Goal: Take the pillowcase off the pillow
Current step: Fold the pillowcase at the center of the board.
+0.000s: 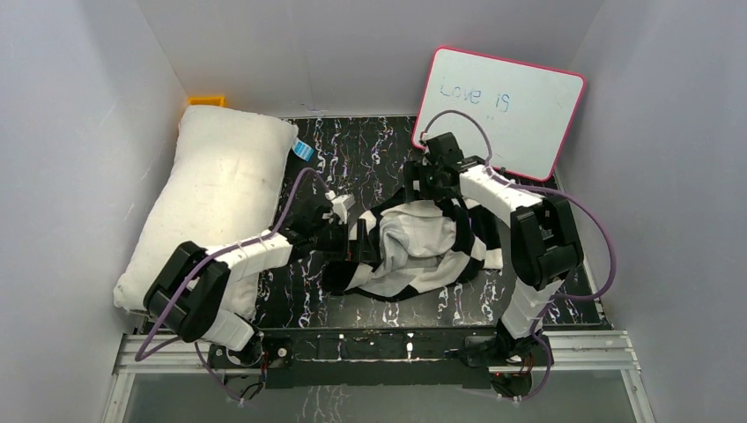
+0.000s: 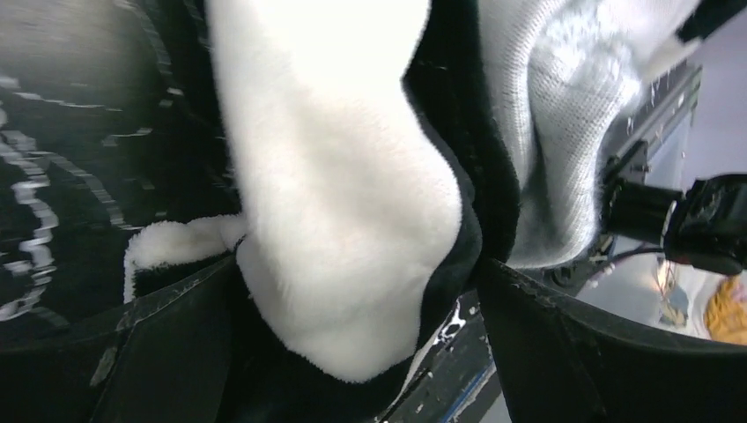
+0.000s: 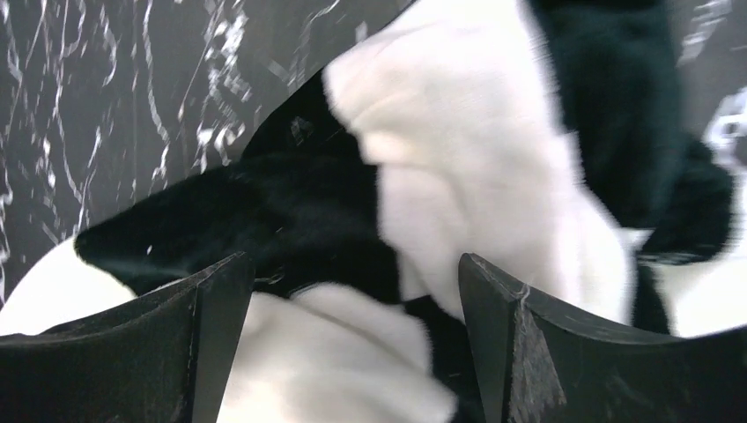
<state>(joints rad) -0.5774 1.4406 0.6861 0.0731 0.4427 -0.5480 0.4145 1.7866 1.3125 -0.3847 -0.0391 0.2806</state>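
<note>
The plain white pillow [image 1: 220,194] lies bare along the left wall, apart from the pillowcase. The black-and-white checkered pillowcase [image 1: 423,251] lies crumpled in a heap on the black marbled table [image 1: 370,150] at mid-table. My left gripper [image 1: 345,231] is at the heap's left edge. In the left wrist view its jaws [image 2: 357,264] stand wide apart with plush fabric [image 2: 343,220] bulging between them. My right gripper [image 1: 429,196] is at the heap's far edge. In the right wrist view it [image 3: 352,264] is open over folds of the fabric [image 3: 467,176].
A pink-framed whiteboard [image 1: 499,106] leans on the back right wall. An orange object [image 1: 207,100] sits behind the pillow and a small blue item [image 1: 304,150] beside its far corner. White walls enclose three sides. A metal rail [image 1: 379,348] runs along the front edge.
</note>
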